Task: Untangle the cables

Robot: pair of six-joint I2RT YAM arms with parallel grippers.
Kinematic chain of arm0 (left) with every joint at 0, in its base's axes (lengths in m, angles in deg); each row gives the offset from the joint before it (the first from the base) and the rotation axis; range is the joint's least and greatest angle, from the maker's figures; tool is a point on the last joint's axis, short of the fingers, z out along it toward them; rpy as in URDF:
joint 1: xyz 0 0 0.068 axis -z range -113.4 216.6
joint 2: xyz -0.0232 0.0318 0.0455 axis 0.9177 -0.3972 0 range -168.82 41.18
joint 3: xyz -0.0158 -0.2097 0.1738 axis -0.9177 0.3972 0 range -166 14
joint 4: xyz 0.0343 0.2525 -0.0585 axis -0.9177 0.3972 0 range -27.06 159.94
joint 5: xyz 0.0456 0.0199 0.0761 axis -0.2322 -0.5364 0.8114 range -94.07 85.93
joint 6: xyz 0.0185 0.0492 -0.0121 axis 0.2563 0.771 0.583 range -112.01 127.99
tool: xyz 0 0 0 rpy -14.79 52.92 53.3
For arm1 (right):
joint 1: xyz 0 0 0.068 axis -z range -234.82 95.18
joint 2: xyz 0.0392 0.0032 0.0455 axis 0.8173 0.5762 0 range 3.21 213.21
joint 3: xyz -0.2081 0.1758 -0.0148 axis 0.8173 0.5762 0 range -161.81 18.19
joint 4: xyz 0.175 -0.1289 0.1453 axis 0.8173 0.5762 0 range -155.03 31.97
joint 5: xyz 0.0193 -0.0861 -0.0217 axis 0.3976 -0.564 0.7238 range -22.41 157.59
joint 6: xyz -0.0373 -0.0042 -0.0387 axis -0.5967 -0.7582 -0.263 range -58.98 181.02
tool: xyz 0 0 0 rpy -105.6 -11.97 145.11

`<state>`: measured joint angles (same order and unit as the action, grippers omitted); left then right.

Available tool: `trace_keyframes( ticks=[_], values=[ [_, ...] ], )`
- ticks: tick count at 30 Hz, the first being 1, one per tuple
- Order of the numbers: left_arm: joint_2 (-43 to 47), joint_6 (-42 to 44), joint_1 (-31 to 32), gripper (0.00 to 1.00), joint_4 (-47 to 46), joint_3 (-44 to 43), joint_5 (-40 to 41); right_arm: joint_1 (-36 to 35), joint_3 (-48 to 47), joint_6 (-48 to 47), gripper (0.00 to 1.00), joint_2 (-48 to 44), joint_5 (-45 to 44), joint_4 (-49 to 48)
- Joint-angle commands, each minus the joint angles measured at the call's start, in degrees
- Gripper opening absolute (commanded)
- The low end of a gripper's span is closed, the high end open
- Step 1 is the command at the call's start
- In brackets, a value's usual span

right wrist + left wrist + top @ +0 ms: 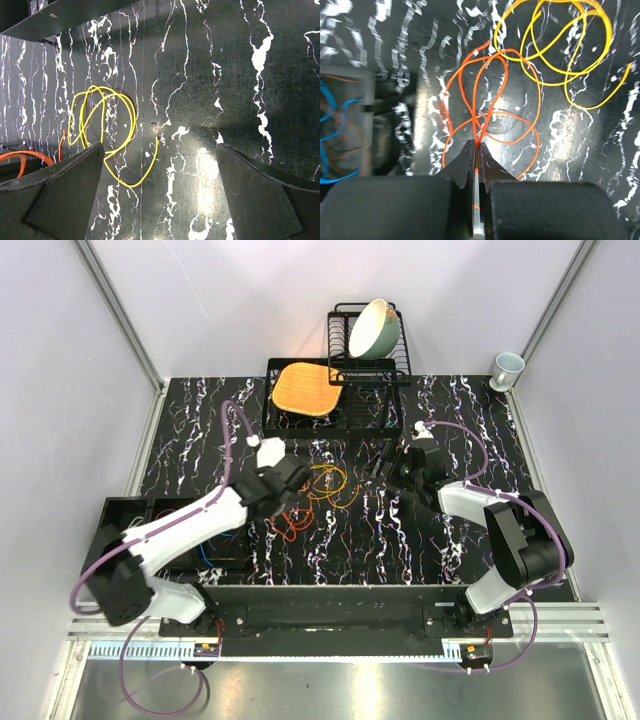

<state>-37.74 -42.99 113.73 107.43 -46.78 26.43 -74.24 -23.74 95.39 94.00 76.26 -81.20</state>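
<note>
An orange-red cable (492, 85) lies in loose loops on the black marbled table; it also shows in the top view (292, 528). My left gripper (477, 146) is shut on this cable where its loops cross, and in the top view the left gripper (291, 500) is just above the loops. A yellow cable (560, 47) lies apart, to the right; it also shows in the top view (328, 480). My right gripper (159, 146) is open and empty, well above the table, with the yellow cable (102, 120) by its left finger (65, 195). In the top view the right gripper (382, 465) is right of the yellow cable.
A black bin (128, 512) at the left holds blue and orange cables (337, 135). A black dish rack (385, 405) at the back holds a bowl (373, 328) and an orange mat (305, 387). A cup (507, 368) stands at the back right.
</note>
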Motion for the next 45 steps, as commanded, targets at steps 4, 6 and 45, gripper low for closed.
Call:
trace_keyframes(
  ticks=[4,6,45],
  values=[
    [10.6,1.2,-3.5,0.0,8.1,-2.7,7.9,0.3,-2.4,0.3,1.0,0.4,0.7,-0.4],
    [13.7,2.4,-6.3,0.0,8.9,-2.2,7.9,0.3,-2.4,0.2,1.0,0.4,0.7,-0.4],
    [27.1,22.3,-60.4,0.0,13.1,-15.2,13.6,0.3,-3.0,1.8,1.0,4.0,4.8,-2.6]
  ],
)
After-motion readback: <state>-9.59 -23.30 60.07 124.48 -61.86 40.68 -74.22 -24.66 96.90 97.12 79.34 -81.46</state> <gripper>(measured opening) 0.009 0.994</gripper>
